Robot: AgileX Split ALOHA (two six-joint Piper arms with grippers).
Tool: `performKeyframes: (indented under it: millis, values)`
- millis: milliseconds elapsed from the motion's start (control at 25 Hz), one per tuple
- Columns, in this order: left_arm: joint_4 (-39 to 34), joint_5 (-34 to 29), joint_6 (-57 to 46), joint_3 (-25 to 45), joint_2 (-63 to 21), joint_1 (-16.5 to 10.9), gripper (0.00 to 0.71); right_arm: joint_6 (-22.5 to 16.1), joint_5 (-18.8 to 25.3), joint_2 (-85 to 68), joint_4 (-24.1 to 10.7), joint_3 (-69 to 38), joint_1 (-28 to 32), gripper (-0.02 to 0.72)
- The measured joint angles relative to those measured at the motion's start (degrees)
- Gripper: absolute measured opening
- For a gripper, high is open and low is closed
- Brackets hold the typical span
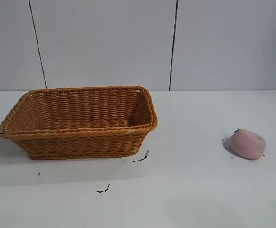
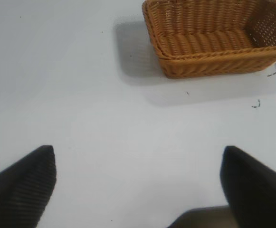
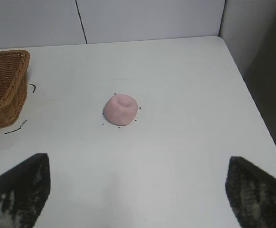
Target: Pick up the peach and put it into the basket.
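The pink peach [image 1: 247,144] lies on the white table at the right, with a small green stem tip toward the basket. It also shows in the right wrist view [image 3: 120,109]. The orange-brown wicker basket [image 1: 80,134] stands at the left, with nothing seen inside; it shows in the left wrist view [image 2: 214,59] and partly in the right wrist view [image 3: 4,90]. My right gripper [image 3: 138,190] is open and empty above the table, well short of the peach. My left gripper [image 2: 138,183] is open and empty, away from the basket. Neither gripper shows in the exterior view.
Small dark marks [image 1: 141,158] lie on the white table [image 1: 190,190] in front of the basket. The table's right edge [image 3: 252,99] runs well to the right of the peach. A grey panelled wall stands behind.
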State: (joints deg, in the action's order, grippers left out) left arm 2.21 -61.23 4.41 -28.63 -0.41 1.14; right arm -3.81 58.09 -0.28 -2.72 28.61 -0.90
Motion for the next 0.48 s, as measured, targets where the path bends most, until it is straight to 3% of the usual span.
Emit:
performKeyframes:
  millis: [480]
  values:
    - [0.0,0.0,0.0,0.0,0.0,0.0,0.692,1.7,0.0,5.0,0.1,2.5,0.0,0.689]
